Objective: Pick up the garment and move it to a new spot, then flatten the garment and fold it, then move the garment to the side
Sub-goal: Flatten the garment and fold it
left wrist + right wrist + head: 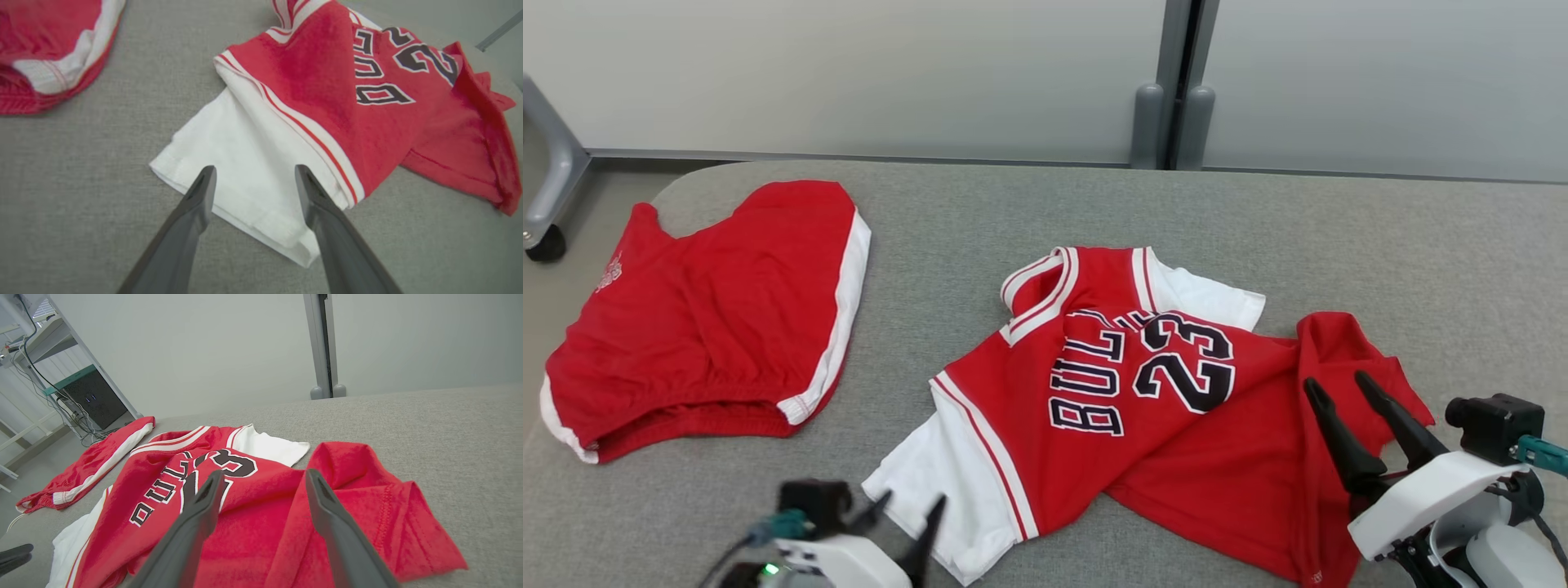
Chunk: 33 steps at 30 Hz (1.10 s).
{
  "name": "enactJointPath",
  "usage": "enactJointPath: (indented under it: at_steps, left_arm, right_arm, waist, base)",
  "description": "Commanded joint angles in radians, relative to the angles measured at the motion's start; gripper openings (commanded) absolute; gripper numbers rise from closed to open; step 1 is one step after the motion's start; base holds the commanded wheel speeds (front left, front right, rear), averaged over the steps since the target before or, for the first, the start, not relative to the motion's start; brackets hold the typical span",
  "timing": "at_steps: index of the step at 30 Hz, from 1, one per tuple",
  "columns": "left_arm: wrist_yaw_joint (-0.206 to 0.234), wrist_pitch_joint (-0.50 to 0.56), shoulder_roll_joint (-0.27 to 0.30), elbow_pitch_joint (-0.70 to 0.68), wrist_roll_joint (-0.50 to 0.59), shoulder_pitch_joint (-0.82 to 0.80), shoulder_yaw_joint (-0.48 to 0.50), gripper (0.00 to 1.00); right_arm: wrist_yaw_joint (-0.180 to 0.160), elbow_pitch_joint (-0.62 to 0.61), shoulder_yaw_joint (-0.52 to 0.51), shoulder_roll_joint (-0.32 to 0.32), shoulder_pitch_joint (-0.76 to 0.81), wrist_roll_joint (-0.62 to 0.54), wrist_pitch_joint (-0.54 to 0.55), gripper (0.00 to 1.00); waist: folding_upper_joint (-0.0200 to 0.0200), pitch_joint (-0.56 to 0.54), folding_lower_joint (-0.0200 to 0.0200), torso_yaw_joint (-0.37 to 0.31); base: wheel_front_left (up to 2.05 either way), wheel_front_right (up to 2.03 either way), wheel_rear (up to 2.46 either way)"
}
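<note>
Right now, looking at a red jersey [1143, 384] lying rumpled on the grey table [1421, 245], right of the middle, number side up, with its lower part bunched into a raised fold. Holding the left gripper [913, 498] spread wide over the near white sleeve [245, 163] and pinching nothing, one tip to each side of the sleeve's hem. Holding the right gripper [1338, 382] spread wide too, over the doubled-up red cloth at the jersey's right end, gripping nothing; not managing to tell whether the tips are touching the fabric.

Judging the flattening as not yet done. Risking, on the right, a pinch through both layers of that fold, dragging the crease along instead of opening it. Risking, on the left, a catch on the sleeve's edge alone, stretching the sleeve while leaving the body wrinkled. Pulling unevenly with the two arms, probably skewing the jersey or sliding it off the near edge, given sleeve and lower cloth both sitting close to it. Possibly also drifting toward the red shorts [711, 318] lying well apart at the table's left.
</note>
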Motion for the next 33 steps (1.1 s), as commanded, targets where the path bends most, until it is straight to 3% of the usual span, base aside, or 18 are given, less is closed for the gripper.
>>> enactJointPath:
  at_steps: [1,4,7,20,21,22,23,27,33]
  left_arm:
    - [0.019,-0.014,0.030,-0.013,0.011,-0.022,0.024,1.00]
    - [0.056,-0.014,0.084,-0.014,0.034,-0.044,0.042,1.00]
    - [0.047,0.025,0.103,0.017,0.026,-0.072,0.041,1.00]
    - [-0.101,0.216,0.055,0.256,-0.053,-0.140,-0.003,1.00]
    - [-0.114,0.223,0.048,0.263,-0.056,-0.139,-0.009,0.96]
    - [-0.127,0.222,0.042,0.267,-0.054,-0.139,-0.012,0.41]
    - [-0.136,0.212,0.037,0.269,-0.054,-0.140,-0.008,0.00]
    - [-0.145,0.195,0.038,0.266,-0.051,-0.139,-0.003,0.00]
    - [-0.113,0.185,0.072,0.186,-0.047,-0.116,0.003,0.00]
  right_arm:
    - [0.001,-0.007,-0.010,-0.003,0.003,-0.006,-0.002,1.00]
    - [0.001,-0.018,-0.014,0.003,0.001,-0.013,0.002,1.00]
    - [0.001,-0.024,-0.011,0.009,-0.007,-0.019,0.011,1.00]
    - [0.001,-0.031,-0.017,0.016,-0.022,-0.026,0.024,1.00]
    - [0.001,-0.030,-0.019,0.016,-0.020,-0.027,0.024,1.00]
    - [0.001,-0.029,-0.020,0.016,-0.018,-0.028,0.024,1.00]
    - [0.001,-0.027,-0.021,0.016,-0.016,-0.028,0.024,1.00]
    - [0.001,-0.021,-0.027,0.022,-0.007,-0.031,0.023,1.00]
    - [0.001,-0.014,-0.037,0.026,0.011,-0.035,0.025,1.00]
  waist:
    - [0.0000,0.008,0.0000,-0.013]
    - [0.0000,0.017,0.0000,-0.028]
    - [0.0000,0.025,0.0000,-0.045]
    - [0.0000,0.042,0.0000,-0.092]
    - [0.0000,0.043,0.0000,-0.092]
    - [0.0000,0.043,0.0000,-0.091]
    - [0.0000,0.042,0.0000,-0.089]
    - [0.0000,0.031,0.0000,-0.077]
    - [0.0000,0.001,0.0000,-0.043]
  base:
    - [0.00,0.00,0.00]
    - [0.00,0.00,0.00]
    - [0.00,0.00,0.00]
    - [0.00,0.00,0.00]
    - [0.00,0.00,0.00]
    - [0.00,0.00,0.00]
    - [0.00,0.00,0.00]
    - [0.00,0.00,0.00]
    - [0.00,0.00,0.00]
